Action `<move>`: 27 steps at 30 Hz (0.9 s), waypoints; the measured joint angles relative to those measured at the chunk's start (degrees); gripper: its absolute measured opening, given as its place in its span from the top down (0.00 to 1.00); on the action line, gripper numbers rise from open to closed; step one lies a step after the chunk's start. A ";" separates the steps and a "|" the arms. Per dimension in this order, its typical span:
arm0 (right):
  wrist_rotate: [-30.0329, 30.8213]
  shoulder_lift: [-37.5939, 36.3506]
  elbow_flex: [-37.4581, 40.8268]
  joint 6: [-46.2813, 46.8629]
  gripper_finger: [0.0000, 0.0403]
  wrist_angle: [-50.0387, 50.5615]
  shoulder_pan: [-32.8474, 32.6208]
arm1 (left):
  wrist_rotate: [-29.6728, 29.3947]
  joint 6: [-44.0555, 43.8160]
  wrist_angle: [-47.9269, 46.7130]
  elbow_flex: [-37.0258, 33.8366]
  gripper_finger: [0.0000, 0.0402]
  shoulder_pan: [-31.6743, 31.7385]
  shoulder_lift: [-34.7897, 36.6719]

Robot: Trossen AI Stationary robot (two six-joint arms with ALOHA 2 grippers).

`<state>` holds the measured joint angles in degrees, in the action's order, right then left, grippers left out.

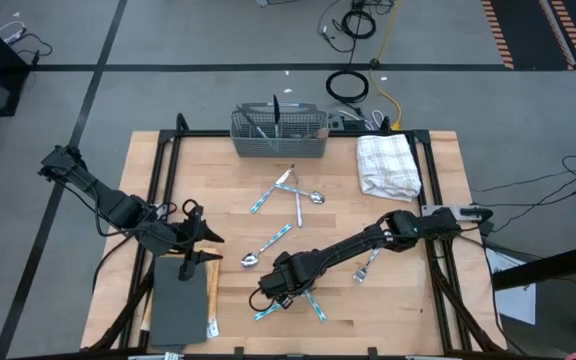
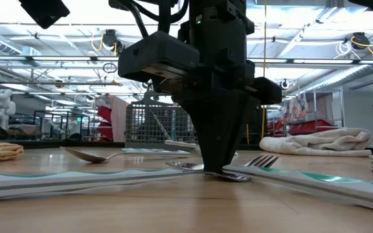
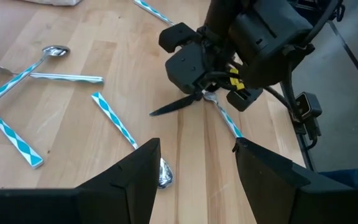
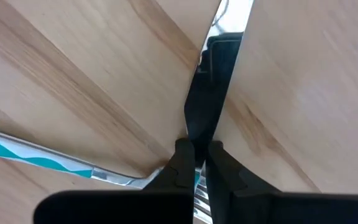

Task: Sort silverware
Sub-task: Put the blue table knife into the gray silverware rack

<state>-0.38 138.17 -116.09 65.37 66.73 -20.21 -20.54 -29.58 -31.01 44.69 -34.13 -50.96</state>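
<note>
1. While the left gripper (image 1: 200, 237) waits at nine o'clock, jaws apart, the right gripper (image 1: 268, 291) presses down at six o'clock, jaws clamped on a knife (image 3: 224, 116).
2. Other silverware (image 1: 286, 196) lies scattered mid-table (image 1: 398, 300); light, stiff, slippery, best pinched at the patterned handle.

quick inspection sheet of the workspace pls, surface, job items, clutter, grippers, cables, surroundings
surface: wooden table, black frame.
job's things: silverware loose mid-table and near the front edge; a few pieces stand in the mesh basket at the far edge.
clutter: white towel far right; dark grey pad front left.
grippers: right gripper down at the table, shut on a utensil near the front edge; left gripper open, waiting above the pad.
cables: coiled and loose cables on the floor behind the table.
surroundings: grey floor with black tape lines; workshop room behind.
</note>
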 joint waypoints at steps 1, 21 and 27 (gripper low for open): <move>0.67 -0.22 -0.27 0.04 1.00 0.49 0.00 | -0.08 0.00 0.06 0.00 0.47 0.00 -0.01; 15.30 -1.90 -14.81 -1.48 1.00 10.95 0.31 | -0.84 -0.04 0.03 0.00 0.47 0.02 -0.02; 24.90 -4.59 -17.73 -5.42 1.00 12.89 2.82 | -2.31 -0.07 0.09 0.00 0.47 0.02 0.00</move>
<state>24.52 133.58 -133.83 59.95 79.62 -17.38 -22.85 -29.65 -30.92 44.69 -34.11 -50.96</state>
